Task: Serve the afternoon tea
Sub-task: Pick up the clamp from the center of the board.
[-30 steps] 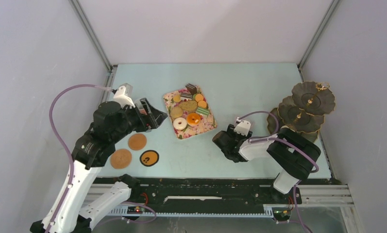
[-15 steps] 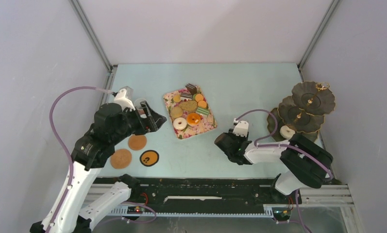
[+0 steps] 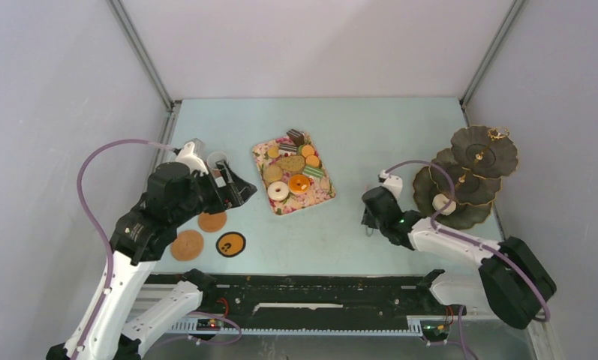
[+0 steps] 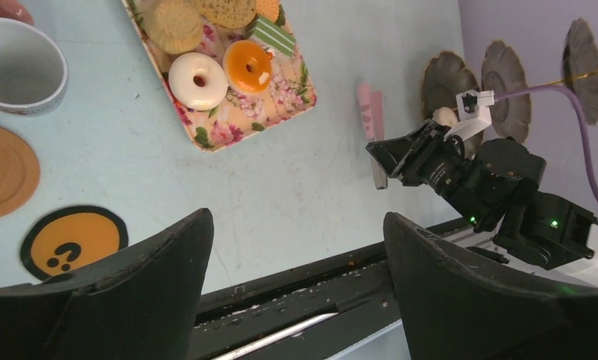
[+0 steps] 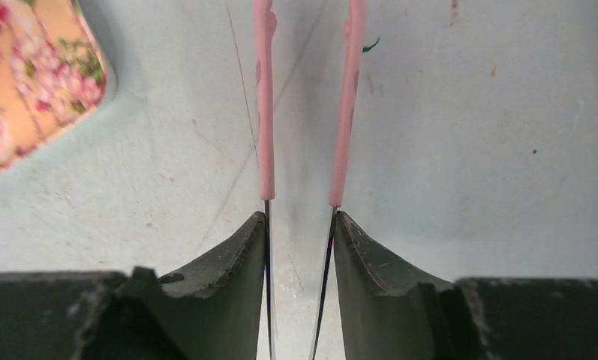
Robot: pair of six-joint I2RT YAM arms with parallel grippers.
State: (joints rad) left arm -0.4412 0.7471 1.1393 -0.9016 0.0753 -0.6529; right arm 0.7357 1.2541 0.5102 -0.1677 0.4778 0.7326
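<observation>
black question mark on the orange round coaster [image 4: 74, 238], black-rimmed, perhaps small dots beside the mark

The pale blue-green tabletop [image 3: 356, 127] in front of me carries a floral rectangular tray [image 3: 320, 193] mid-table and a dark three-tier scalloped stand [image 3: 485, 150] on my right. On my left lie a round cork coaster [image 3: 212, 221], a second cork coaster [image 3: 187, 245], a black-and-orange round coaster [image 3: 230, 244] and a pale grey mug [image 3: 217, 159].

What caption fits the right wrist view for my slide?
Close-up: right end effector grips pink tongs beside the floral tray corner.
</observation>
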